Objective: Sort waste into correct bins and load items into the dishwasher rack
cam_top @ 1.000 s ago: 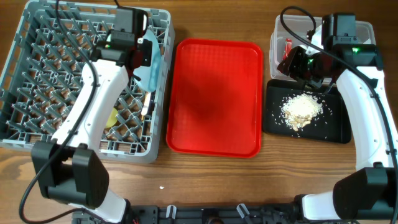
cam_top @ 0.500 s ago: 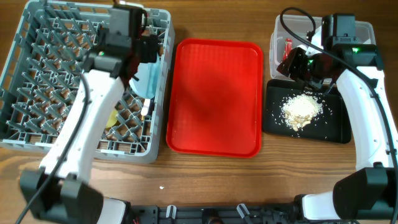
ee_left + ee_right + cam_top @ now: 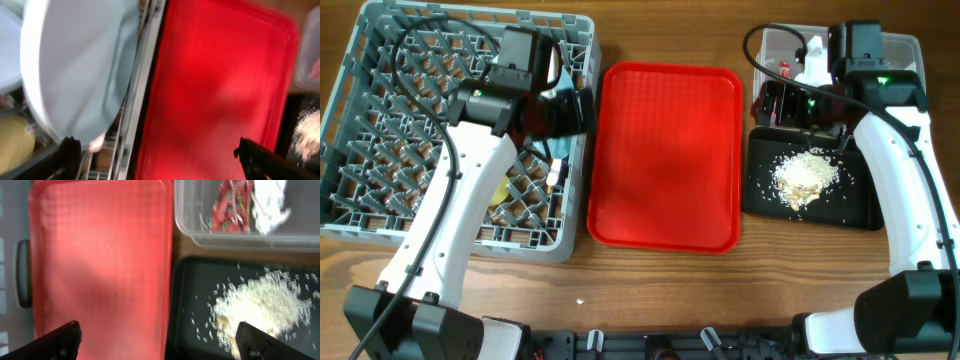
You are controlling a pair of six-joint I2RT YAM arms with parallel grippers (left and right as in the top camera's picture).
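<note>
The right gripper [image 3: 157, 340], fingers spread wide with nothing between them, hangs where three containers meet. One large red plastic tray [image 3: 100, 255] lies to its left, one flat black rectangular tray [image 3: 195, 310] to its right, and one clear rectangular plastic tub [image 3: 200, 237] ahead. The tub holds one crumpled red snack wrapper [image 3: 230, 207] touching one white scrap [image 3: 267, 202]. A single loose pile of beige crumbs [image 3: 260, 305] lies on the black tray, with stray grains near its edge. The left gripper [image 3: 157, 155], likewise spread and holding nothing, hangs over the right rim of the grey pegged plastic rack [image 3: 380, 130]. A pale mint bowl [image 3: 95, 60] stands on edge ahead-left of it, and one small yellow cup [image 3: 15, 142] sits by its left finger. The red tray's flat floor lies between the two grippers.
</note>
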